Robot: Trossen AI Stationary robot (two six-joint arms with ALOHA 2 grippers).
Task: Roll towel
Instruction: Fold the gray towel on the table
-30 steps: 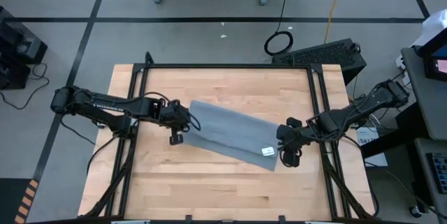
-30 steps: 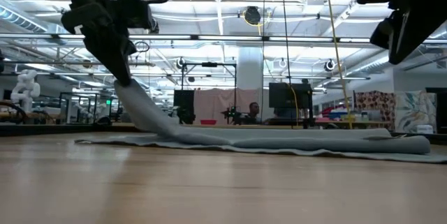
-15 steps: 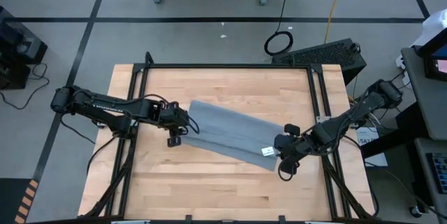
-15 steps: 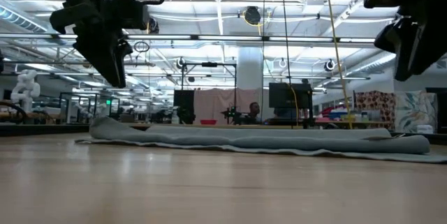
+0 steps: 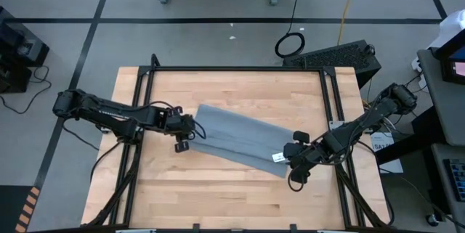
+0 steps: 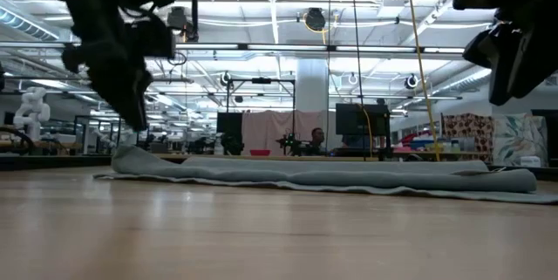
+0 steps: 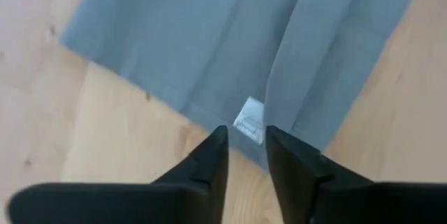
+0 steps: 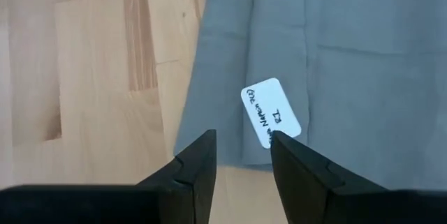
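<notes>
Since a second ago the left gripper [image 5: 183, 140] has let go of the towel [image 5: 240, 140]: the raised end it was lifting now lies flat on the wooden table [image 5: 218, 197], and in the low view the gripper [image 6: 131, 110] hangs just above that end with nothing in it. Its jaws stand narrowly apart, with a small gap showing between the fingers [image 7: 209, 165]. The right gripper [image 5: 296, 162] has shifted slightly towards the table's near edge and hovers at the towel's other end, beside the white label [image 8: 271, 112]; its jaws are also slightly apart and empty. The towel lies folded in a long diagonal strip across the middle of the table, between the two grippers.
</notes>
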